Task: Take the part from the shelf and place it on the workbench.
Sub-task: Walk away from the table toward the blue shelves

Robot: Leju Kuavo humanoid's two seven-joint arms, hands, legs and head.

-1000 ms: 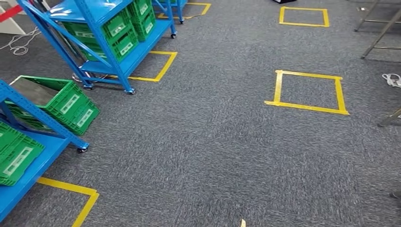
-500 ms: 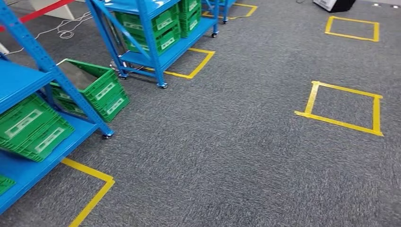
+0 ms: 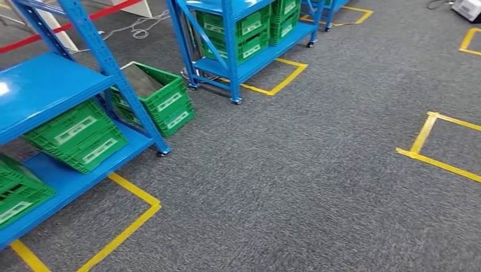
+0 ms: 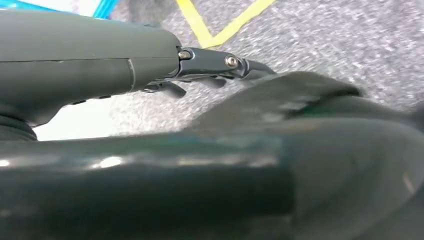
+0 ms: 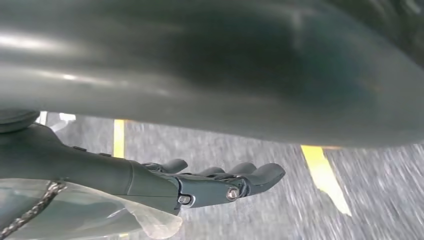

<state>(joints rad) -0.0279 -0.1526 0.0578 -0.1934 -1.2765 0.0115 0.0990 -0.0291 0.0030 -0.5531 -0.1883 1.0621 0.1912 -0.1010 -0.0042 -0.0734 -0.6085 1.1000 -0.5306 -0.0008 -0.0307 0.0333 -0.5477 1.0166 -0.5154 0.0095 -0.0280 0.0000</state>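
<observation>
Glossy painted metal shelf [image 3: 51, 85], ribbed plastic crates [image 3: 76, 136], rough carpet [image 3: 295, 181], seemingly clear plastic bag [image 5: 100, 210].

Left robot hand [image 4: 200, 75] and right robot hand [image 5: 215, 182] hang with fingers loosely extended, holding nothing.

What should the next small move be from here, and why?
Probably keep turning left toward the near blue shelf and step closer: its green crates sit at the head view's left edge. The left hand and right hand hang over carpet, holding nothing.
</observation>
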